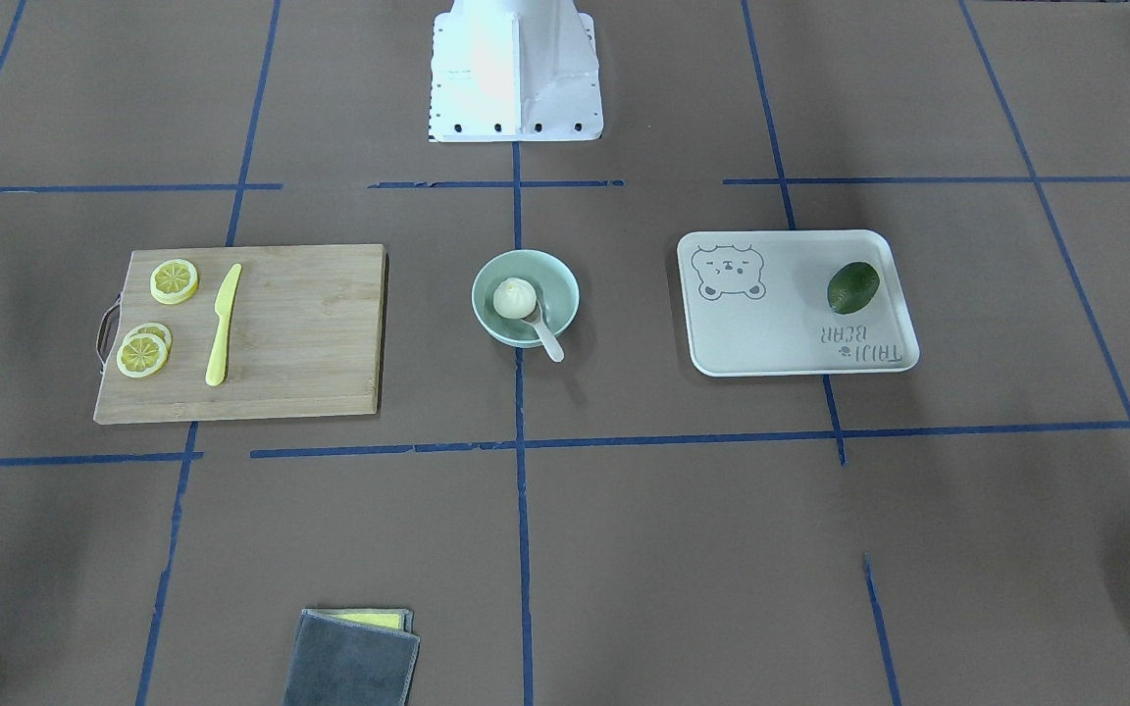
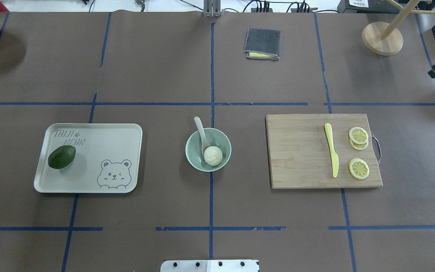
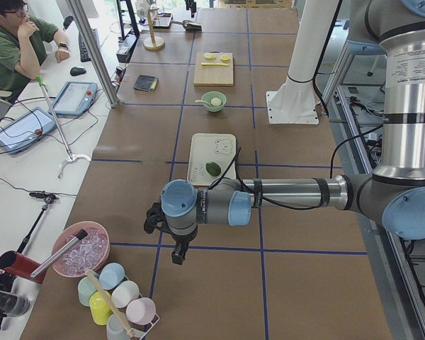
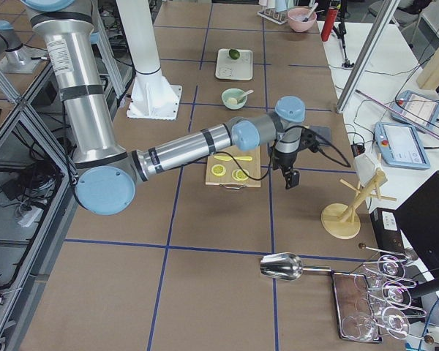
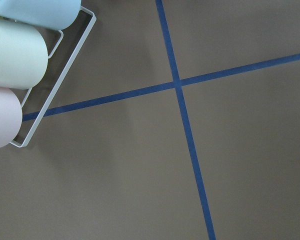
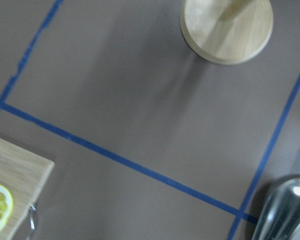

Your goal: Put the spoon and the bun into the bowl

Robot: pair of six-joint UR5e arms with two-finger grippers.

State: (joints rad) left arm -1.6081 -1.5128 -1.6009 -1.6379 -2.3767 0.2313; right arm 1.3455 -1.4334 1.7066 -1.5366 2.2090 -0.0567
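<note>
The mint-green bowl (image 2: 193, 143) stands at the table's middle, also in the front view (image 1: 567, 294). The white pleated bun (image 2: 213, 155) (image 1: 513, 297) lies inside it. The off-white spoon (image 2: 200, 130) (image 1: 547, 338) rests with its scoop in the bowl and its handle sticking out over the rim. My left gripper (image 3: 176, 255) hangs far off at the table's left end, near a cup rack. My right gripper (image 4: 290, 179) hangs past the cutting board at the right end. I cannot tell whether either is open or shut. Neither wrist view shows fingers.
A grey bear tray (image 2: 89, 189) with a green avocado (image 2: 62, 156) is left of the bowl. A wooden board (image 2: 300, 151) with lemon slices (image 2: 358, 168) and a yellow knife (image 2: 332, 149) is to its right. A folded grey cloth (image 2: 262, 43), wooden stand (image 2: 382, 38) and metal scoop (image 4: 282, 267) lie farther out.
</note>
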